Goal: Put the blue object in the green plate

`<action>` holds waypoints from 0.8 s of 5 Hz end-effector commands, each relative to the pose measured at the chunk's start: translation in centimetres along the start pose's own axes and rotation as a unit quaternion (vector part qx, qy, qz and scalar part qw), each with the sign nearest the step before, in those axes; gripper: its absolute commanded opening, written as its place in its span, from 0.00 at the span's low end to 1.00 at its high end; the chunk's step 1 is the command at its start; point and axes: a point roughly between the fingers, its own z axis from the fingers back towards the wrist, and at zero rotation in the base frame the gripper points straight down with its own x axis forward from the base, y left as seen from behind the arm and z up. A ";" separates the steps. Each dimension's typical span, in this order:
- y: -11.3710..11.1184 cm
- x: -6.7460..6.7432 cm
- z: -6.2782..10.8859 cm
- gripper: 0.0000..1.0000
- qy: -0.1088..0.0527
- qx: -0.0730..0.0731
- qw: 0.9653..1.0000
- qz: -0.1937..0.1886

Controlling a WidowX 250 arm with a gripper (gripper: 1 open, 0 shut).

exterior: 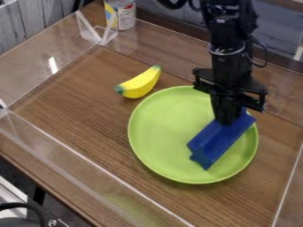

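Observation:
The dark-blue object (218, 142) lies slanted on the right half of the green plate (160, 133), its lower end near the plate's front rim. My gripper (233, 116) points almost straight down over the object's upper end. Its black fingers are closed around that end, so the end itself is hidden behind them. The rest of the bar rests on the plate's surface.
A yellow banana (140, 82) lies on the wooden table just left of the plate. Clear acrylic walls (35, 53) ring the table. A can (119, 13) and a clear stand (92, 34) are at the back left.

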 end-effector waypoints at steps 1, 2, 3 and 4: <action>0.4 -1.4 -2.5 0.00 0.034 0.002 0.999 -0.008; 0.9 -1.2 -2.2 1.00 0.031 0.004 1.000 -0.004; 1.4 -0.9 -1.5 1.00 0.025 0.008 1.000 0.002; 1.9 -0.7 -0.2 1.00 0.017 0.011 1.000 0.007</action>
